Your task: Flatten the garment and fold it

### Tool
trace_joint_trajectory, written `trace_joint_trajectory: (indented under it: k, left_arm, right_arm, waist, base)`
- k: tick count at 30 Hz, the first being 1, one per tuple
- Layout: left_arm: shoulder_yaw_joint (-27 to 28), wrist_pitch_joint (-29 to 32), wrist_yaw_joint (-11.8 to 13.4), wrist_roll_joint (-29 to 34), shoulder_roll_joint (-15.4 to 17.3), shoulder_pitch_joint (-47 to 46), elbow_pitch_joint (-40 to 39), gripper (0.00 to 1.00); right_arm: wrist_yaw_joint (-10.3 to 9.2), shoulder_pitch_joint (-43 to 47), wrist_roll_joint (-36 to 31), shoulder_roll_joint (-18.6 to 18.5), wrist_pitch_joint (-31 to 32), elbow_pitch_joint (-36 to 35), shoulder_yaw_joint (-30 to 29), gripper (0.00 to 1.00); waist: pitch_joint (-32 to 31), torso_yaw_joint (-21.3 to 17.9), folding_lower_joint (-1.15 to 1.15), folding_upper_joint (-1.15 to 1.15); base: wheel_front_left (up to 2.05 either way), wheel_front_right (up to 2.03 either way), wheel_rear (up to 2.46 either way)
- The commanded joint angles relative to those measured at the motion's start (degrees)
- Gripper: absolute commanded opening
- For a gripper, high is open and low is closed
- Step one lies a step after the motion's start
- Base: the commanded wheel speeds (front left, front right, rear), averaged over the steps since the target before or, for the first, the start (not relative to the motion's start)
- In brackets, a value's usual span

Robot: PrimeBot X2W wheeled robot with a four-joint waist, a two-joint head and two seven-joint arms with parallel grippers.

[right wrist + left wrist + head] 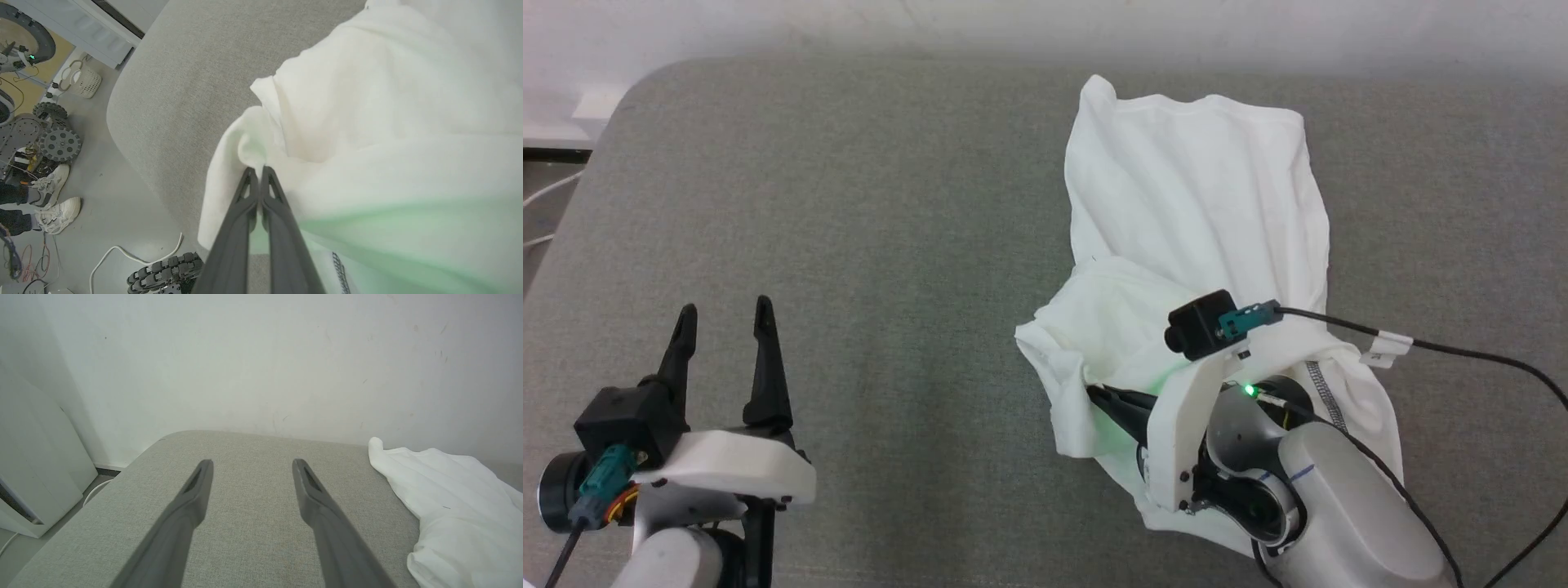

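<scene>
The crumpled white thin-fabric garment (1201,204) lies bunched on the right of the grey woven padded surface (890,204), the right gripper (256,173) pinched shut on a fold of its edge, likely to pull it flat, while the left gripper (725,310) hovers wide open, empty, well apart.

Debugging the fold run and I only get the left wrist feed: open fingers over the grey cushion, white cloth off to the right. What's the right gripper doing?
Observer: The right gripper is shut on a fold at the edge of the garment.
Operator: Cloth flat yet?
Observer: No. In the head view its near half is bunched up beside the right arm.
Operator: Anyone near the rig?
Observer: The right wrist view shows a person's feet in pale sneakers on the floor beside the cushion.
</scene>
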Motion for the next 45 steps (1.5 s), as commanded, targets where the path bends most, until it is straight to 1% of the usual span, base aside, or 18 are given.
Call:
trace_joint_trajectory:
  k: [1, 2, 3, 4, 5, 8, 12, 13, 14, 15, 18, 20, 27, 28, 31, 36, 40, 45]
  left_arm:
    - [-0.16, -0.15, 0.36, 0.03, -0.28, 0.84, 0.11, 1.00]
    - [-0.23, -0.18, 0.36, 0.01, -0.34, 0.80, 0.14, 1.00]
    - [-0.28, -0.20, 0.36, 0.00, -0.38, 0.75, 0.18, 1.00]
    - [-0.35, -0.22, 0.36, 0.00, -0.42, 0.66, 0.21, 1.00]
    - [-0.45, -0.21, 0.33, 0.01, -0.46, 0.54, 0.27, 1.00]
    - [-0.49, -0.18, 0.28, -0.02, -0.33, 0.38, 0.56, 1.00]
    - [-0.24, 0.03, 0.54, -0.03, 0.21, 0.91, 1.16, 1.00]
    - [-0.24, 0.03, 0.54, -0.03, 0.21, 0.91, 1.16, 1.00]
    - [0.06, 0.24, 0.85, -0.09, 0.58, 1.41, 1.31, 1.00]
    - [0.06, 0.24, 0.85, -0.09, 0.58, 1.41, 1.31, 1.00]
    - [0.54, 0.71, 1.49, -0.17, 1.14, 2.26, 1.26, 1.00]
    - [0.78, 1.30, 1.96, -0.29, 1.51, 2.82, 1.14, 1.00]
    - [1.60, 2.50, 2.49, -1.95, 1.36, 3.60, 0.64, 1.00]
    - [1.60, 2.50, 2.49, -1.95, 1.36, 3.60, 0.64, 1.00]
    - [1.92, 3.37, 2.55, -3.01, 1.12, 3.49, 0.62, 1.00]
    - [1.61, 5.47, 2.24, -3.87, 1.14, 1.14, 0.40, 1.00]
    - [-0.01, 7.96, 0.95, -3.36, 1.33, -5.02, 0.25, 1.00]
    - [-3.42, 12.66, -2.16, -2.33, 0.40, -18.64, 2.47, 1.00]
  right_arm:
    - [-0.05, 0.17, -1.48, 0.01, -1.59, 1.59, 0.11, 0.00]
    - [-0.05, -0.05, -1.88, 0.02, -2.52, 2.48, 0.09, 0.00]
    - [-0.05, -0.38, -2.27, 0.02, -3.39, 3.47, 0.23, 0.26]
    - [-0.05, -0.86, -3.03, 0.02, -4.25, 4.32, 0.68, 0.67]
    - [-0.05, -1.20, -3.21, 0.02, -5.27, 4.95, 0.90, 1.00]
    - [-0.05, -1.82, -2.52, 0.02, -8.72, 5.17, 1.69, 1.00]
    - [-0.05, -1.40, -2.29, 0.02, -14.82, 1.28, 2.53, 1.00]
    - [-0.05, -1.40, -2.29, 0.02, -14.82, 1.28, 2.53, 1.00]
    - [-0.05, -0.69, -4.42, 0.02, -18.36, -1.33, 1.28, 1.00]
    - [-0.05, -0.69, -4.42, 0.02, -18.36, -1.33, 1.28, 1.00]
    - [-0.05, 0.96, -8.21, -0.84, -22.89, -5.69, -1.31, 1.00]
    - [-0.05, 3.55, -11.26, -2.01, -25.98, -9.60, -5.65, 1.00]
    - [-0.05, 10.99, -17.75, -2.80, -25.38, -16.67, -19.19, 1.00]
    - [-0.05, 10.99, -17.75, -2.80, -25.38, -16.67, -19.19, 1.00]
    - [-0.05, 13.80, -19.87, -2.55, -24.20, -19.83, -23.54, 1.00]
    - [-0.05, 16.27, -21.66, -1.36, -22.42, -25.25, -27.51, 1.00]
    - [-0.05, 15.93, -21.91, -0.51, -21.23, -28.66, -29.51, 1.00]
    - [-0.05, 13.67, -22.07, -0.05, -21.03, -31.41, -30.78, 1.00]
  waist:
    - [0.55, -0.42, 0.00, 0.00]
    - [0.64, -0.53, 0.00, 0.00]
    - [0.73, -0.65, 0.00, 0.00]
    - [0.80, -0.72, 0.00, 0.00]
    - [0.82, -0.74, 0.00, 0.00]
    - [0.49, -0.98, 0.00, 0.00]
    - [-0.67, -1.51, 0.00, 0.00]
    - [-0.67, -1.51, 0.00, 0.00]
    - [-1.37, -1.96, 0.00, 0.00]
    - [-1.37, -1.96, 0.00, 0.00]
    - [-2.37, -2.64, 0.00, 0.00]
    - [-3.33, -3.16, 0.00, 0.00]
    - [-4.06, -4.58, 0.00, 0.00]
    - [-4.06, -4.58, 0.00, 0.00]
    - [-3.49, -5.39, 0.00, 0.00]
    - [-0.99, -6.74, 0.00, 0.00]
    - [3.10, -7.41, 0.00, 0.00]
    - [9.15, -8.58, 0.00, 0.00]
  base:
    - [0.00, 0.00, 0.00]
    - [0.00, 0.00, 0.00]
    - [0.00, 0.00, 0.00]
    - [0.00, 0.00, 0.00]
    - [0.00, 0.00, 0.00]
    - [0.00, 0.00, 0.00]
    - [0.00, 0.00, 0.00]
    - [0.00, 0.00, 0.00]
    - [0.00, 0.00, 0.00]
    - [0.00, 0.00, 0.00]
    - [0.00, 0.00, 0.00]
    - [0.00, 0.00, 0.00]
    - [0.00, 0.00, 0.00]
    - [0.00, 0.00, 0.00]
    - [0.00, 0.00, 0.00]
    - [0.00, 0.00, 0.00]
    - [0.00, 0.00, 0.00]
    - [0.00, 0.00, 0.00]
